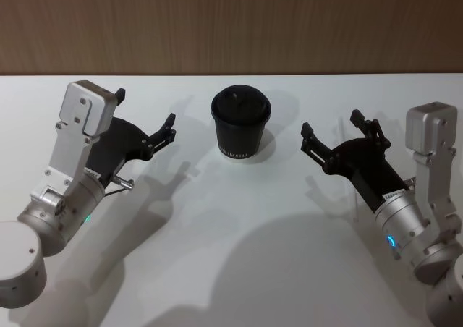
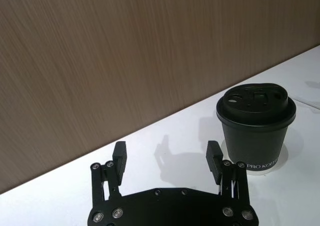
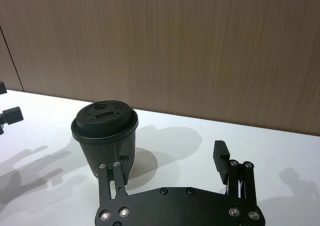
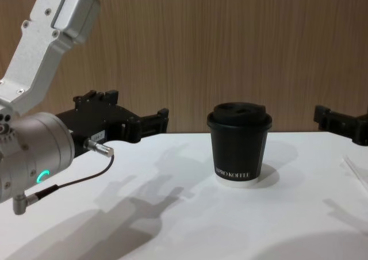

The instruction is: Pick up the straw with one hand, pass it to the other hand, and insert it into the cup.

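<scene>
Your left gripper [image 1: 145,107] hangs well to the left of the cup [image 1: 241,124], raised off the white surface [image 1: 239,247] and angled in toward the cup. Its fingers [image 2: 119,157] are spread wide with nothing between them. From the chest view you can see it sits at about the height of the cup's lid [image 4: 240,114]. The cup stands upright on the surface, lid on and white lettering facing you, between the two grippers and touching neither. To the right of the cup, your right gripper [image 1: 330,122] also points in toward it. Its fingers [image 3: 220,153] are likewise released and empty. The straw [image 4: 355,174] lies flat on the surface farther right of the cup, well apart from it, faint against the white and held by neither gripper.
</scene>
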